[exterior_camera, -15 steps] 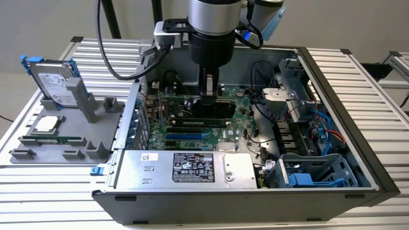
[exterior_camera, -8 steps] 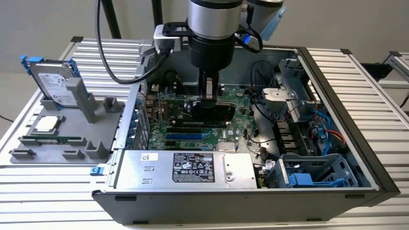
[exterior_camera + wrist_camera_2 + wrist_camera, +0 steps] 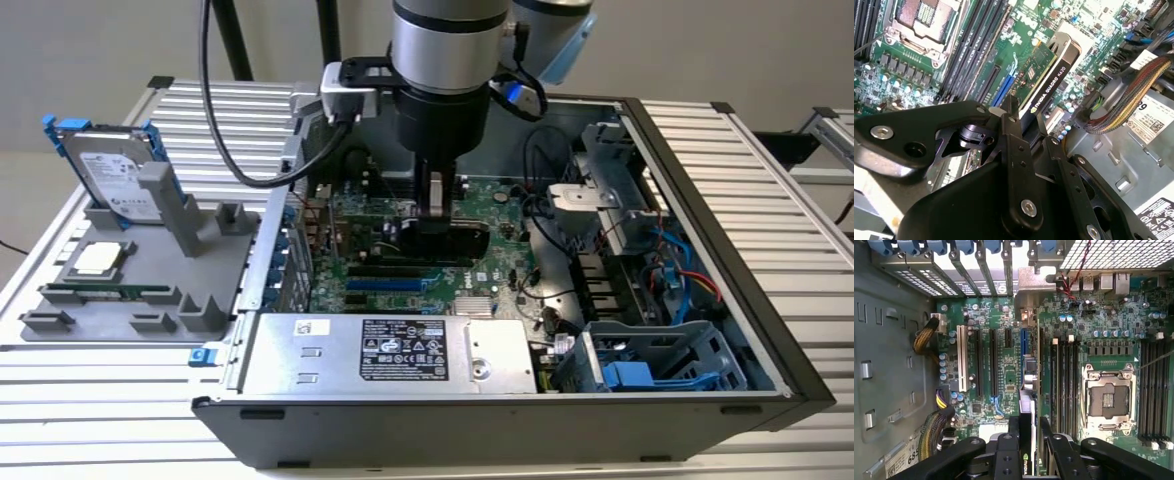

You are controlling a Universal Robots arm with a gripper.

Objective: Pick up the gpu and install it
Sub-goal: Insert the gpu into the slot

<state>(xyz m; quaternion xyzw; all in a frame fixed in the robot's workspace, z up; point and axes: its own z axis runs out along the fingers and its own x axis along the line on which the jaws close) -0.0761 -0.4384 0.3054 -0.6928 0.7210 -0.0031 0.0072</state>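
Green-boarded, black-cooled gpu (image 3: 1046, 82) in jaws

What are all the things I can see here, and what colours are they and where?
gpu: one, green board with black cooler, held on edge over the motherboard slots.
motherboard: one, green, on the floor of the computer case.
computer case: one, dark grey, open, on the table.
power supply: one, silver, at the case's near edge.
hard drive: one, silver with blue rails, upright in the holder at the exterior view's left.
holder: one, grey, beside the case.
processor chip: one, silver, lying on the holder.
table: one, ribbed silver.
gripper: one, black, closed on the gpu.
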